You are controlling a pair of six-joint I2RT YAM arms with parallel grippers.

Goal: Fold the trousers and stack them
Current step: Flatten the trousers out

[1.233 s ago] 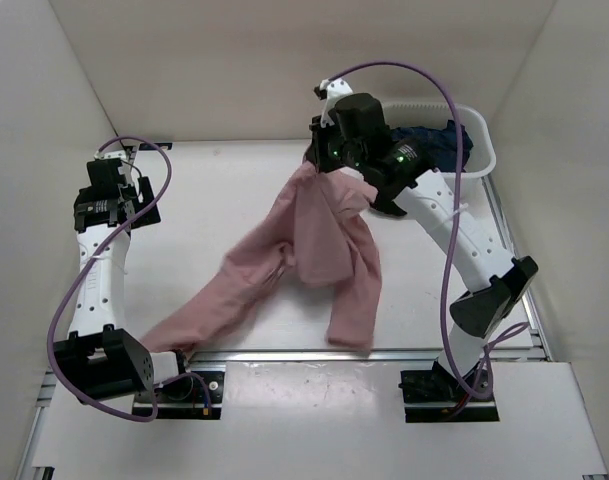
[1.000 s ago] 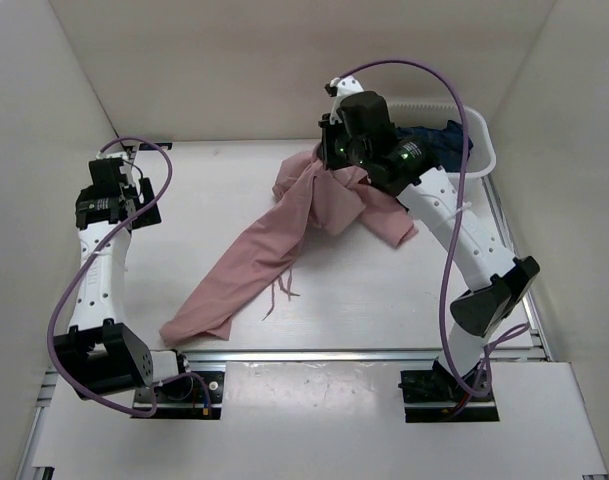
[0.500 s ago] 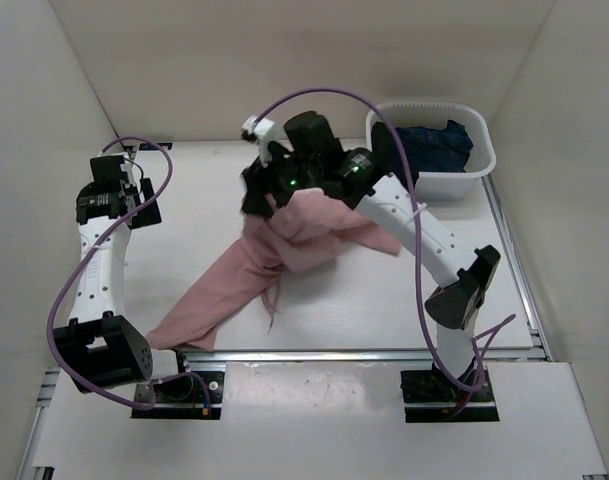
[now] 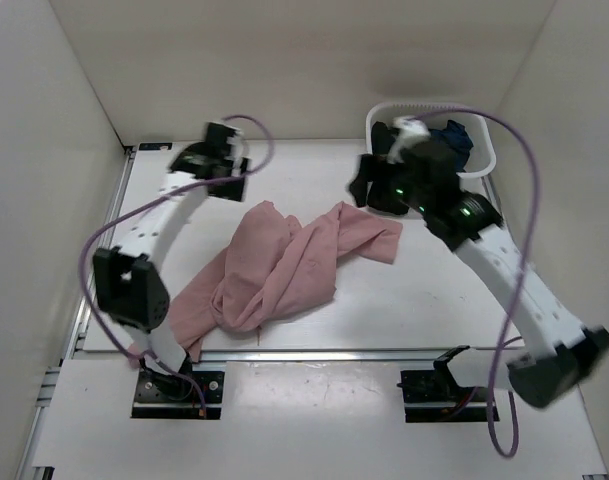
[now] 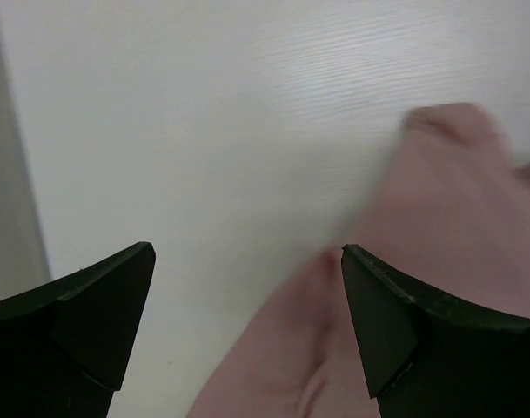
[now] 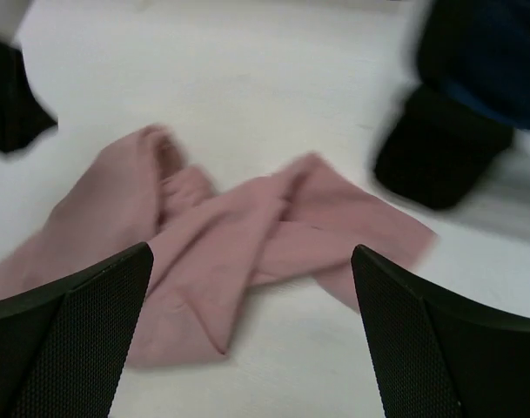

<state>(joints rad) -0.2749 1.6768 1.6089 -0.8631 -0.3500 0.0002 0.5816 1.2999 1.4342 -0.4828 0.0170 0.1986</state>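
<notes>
The dusty-pink trousers [image 4: 284, 265] lie in a crumpled heap across the middle of the table, one leg trailing to the front left. In the right wrist view the trousers [image 6: 221, 235] lie free below the open right gripper [image 6: 251, 287], nothing between its fingers. That right gripper [image 4: 369, 190] hovers above the heap's far right end. The left gripper [image 4: 224, 165] is at the back of the table, beyond the heap's far left corner. In its wrist view the left gripper [image 5: 247, 296] stands open above the white table, with the trousers [image 5: 439, 218] under its right finger.
A white basket [image 4: 479, 160] at the back right holds dark navy garments [image 4: 454, 140]; they show as a dark mass [image 6: 456, 131] in the right wrist view. White walls enclose the table on three sides. A metal rail [image 4: 314, 353] runs along the near edge.
The right gripper let go of the trousers, which dropped into a heap, and it drew back to the right. The left arm swung from the left side towards the back centre.
</notes>
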